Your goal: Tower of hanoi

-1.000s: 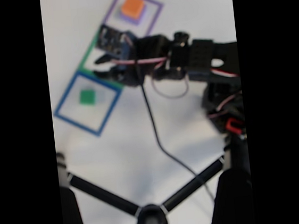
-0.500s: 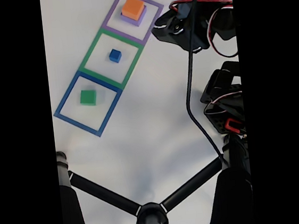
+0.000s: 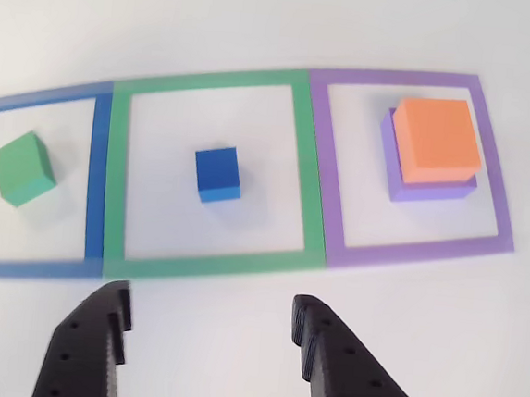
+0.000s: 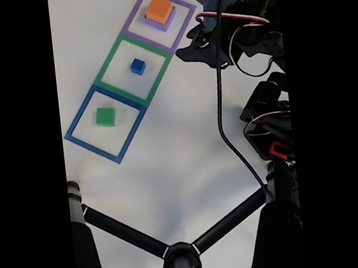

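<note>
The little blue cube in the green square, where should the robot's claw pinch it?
Pinch the blue cube across two opposite flat side faces, probably coming straight down from above. It sits alone in the middle of the green square, nothing touching it, so both sides are free. The gripper is open, seemingly wider than the cube, and empty.

I see white table (image 4: 170,173). Three taped squares in row on it. Blue square (image 3: 97,184) has green block (image 3: 23,169) inside. Green square (image 3: 304,174) has small blue block (image 3: 218,173) inside. Purple square (image 3: 495,172) has purple block (image 3: 433,187) inside, orange block (image 3: 436,139) on top.
</note>
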Tool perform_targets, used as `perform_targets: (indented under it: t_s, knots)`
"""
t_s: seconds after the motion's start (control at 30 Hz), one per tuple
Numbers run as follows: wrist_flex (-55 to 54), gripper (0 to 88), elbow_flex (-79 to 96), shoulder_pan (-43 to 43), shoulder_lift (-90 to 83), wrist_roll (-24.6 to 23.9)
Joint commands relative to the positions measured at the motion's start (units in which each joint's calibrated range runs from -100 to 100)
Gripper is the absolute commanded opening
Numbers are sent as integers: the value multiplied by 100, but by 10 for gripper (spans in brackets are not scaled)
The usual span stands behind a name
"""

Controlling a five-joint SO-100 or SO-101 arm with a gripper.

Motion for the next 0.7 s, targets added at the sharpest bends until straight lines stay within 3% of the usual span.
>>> perform_targets:
  t_s: [0.0,0.37,0.67]
  knots:
    - [-1899,260,1424,107,-195,0]
    - [-7063,281,4404,191,1039,0]
    - [-9871,285,4877,-160,3171,0]
